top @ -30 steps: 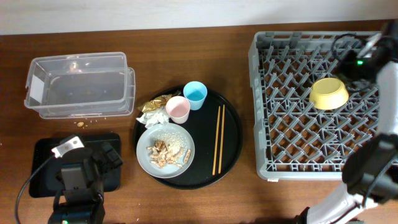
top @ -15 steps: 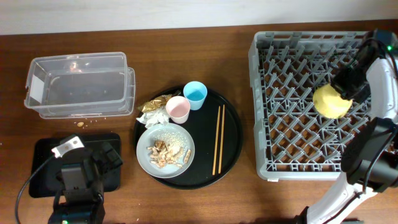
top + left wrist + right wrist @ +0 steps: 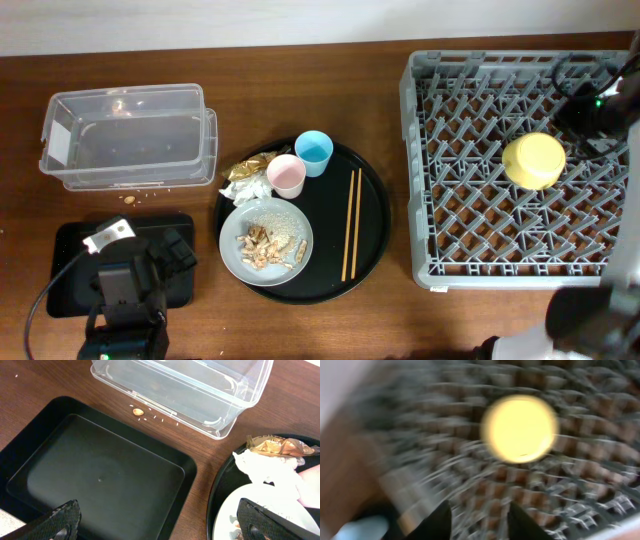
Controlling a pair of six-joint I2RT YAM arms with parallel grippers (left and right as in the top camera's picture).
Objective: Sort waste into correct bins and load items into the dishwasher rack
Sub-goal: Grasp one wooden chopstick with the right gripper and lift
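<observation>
The bowl lies in the rack at right. The round tray, centre, carries plate and chopsticks. Box far left; flat tray near left, on the bench.

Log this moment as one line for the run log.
right claw: open, empty | yellow bowl: upside down in dishwasher rack | left claw: open over black tray

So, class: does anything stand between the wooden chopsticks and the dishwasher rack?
Nothing visible does. Right of the chopsticks lie only the rim of the round black tray and bare table before the dishwasher rack.
</observation>
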